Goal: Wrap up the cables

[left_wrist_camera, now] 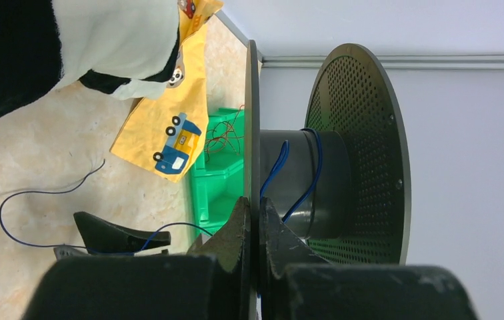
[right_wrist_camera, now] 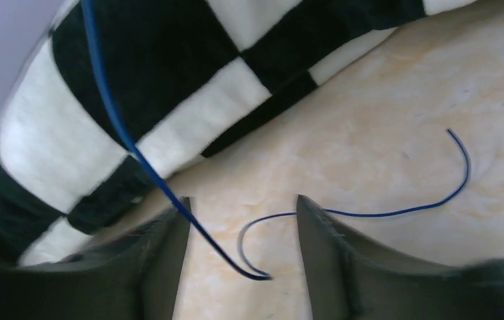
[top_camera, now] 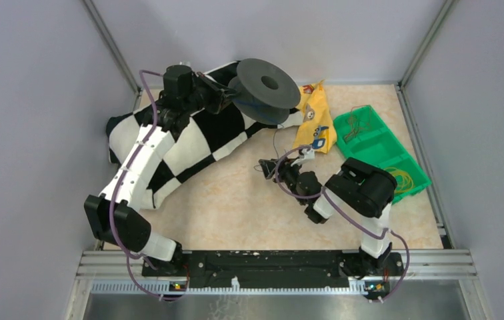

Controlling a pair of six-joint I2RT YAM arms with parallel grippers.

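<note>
A dark grey spool (top_camera: 266, 87) is held up on edge at the back of the table. My left gripper (left_wrist_camera: 252, 203) is shut on its thin near flange. A thin blue cable (left_wrist_camera: 313, 175) runs round the spool's hub (left_wrist_camera: 333, 187) and trails down to the table. My right gripper (right_wrist_camera: 243, 203) hangs low over the table, open. A bend of the blue cable (right_wrist_camera: 263, 275) lies between its fingers, touching neither pad that I can see. The cable's free end (right_wrist_camera: 459, 143) curls off to the right on the table. From the top view the right gripper (top_camera: 266, 167) sits mid-table below the spool.
A black-and-white checkered cloth (top_camera: 189, 140) lies bunched under the left arm. A yellow printed cloth (top_camera: 315, 120) lies beside the spool. A green tray (top_camera: 381, 148) at the right holds thin wires and yellow bands. Grey walls close in the table.
</note>
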